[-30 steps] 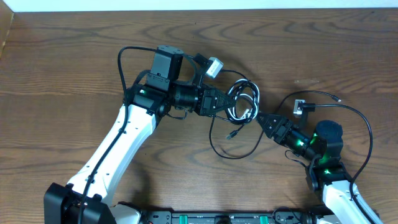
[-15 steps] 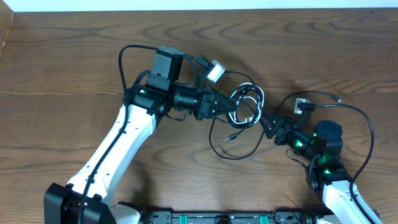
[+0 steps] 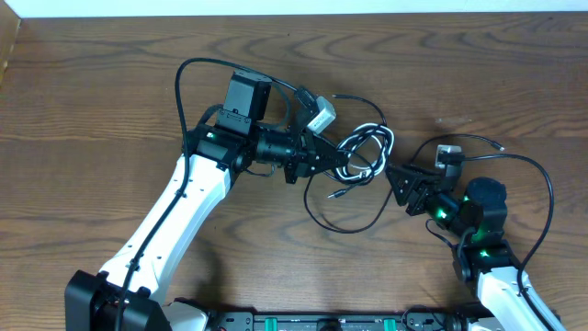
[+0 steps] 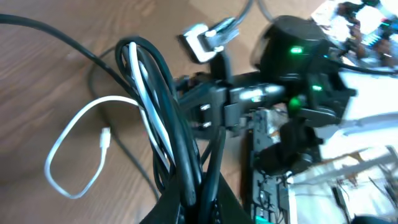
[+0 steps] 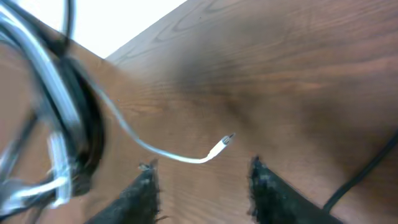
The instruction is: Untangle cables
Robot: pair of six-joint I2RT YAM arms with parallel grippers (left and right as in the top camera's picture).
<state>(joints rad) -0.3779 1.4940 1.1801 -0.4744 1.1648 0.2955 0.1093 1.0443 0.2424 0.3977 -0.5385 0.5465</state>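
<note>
A tangle of thin black cables and one white cable (image 3: pixel 366 152) hangs over the table's middle. My left gripper (image 3: pixel 335 161) is shut on the black cords of that bundle; in the left wrist view the cords (image 4: pixel 168 124) run up from between the jaws (image 4: pixel 205 199), with the white cable's loop (image 4: pixel 71 149) and plug hanging above the wood. My right gripper (image 3: pixel 397 182) is open and empty just right of the bundle. In the right wrist view its fingers (image 5: pixel 202 180) stand apart over the white plug end (image 5: pixel 221 144), with the bundle (image 5: pixel 68 124) at left.
A loose black cable loop (image 3: pixel 344 216) lies on the wood below the bundle. A small grey plug (image 3: pixel 447 154) and a thin black cord (image 3: pixel 514 165) lie at the right. A grey camera sits on the left wrist.
My left gripper has moved a little sideways with the bundle. My right gripper has closed a little beside the bundle.
</note>
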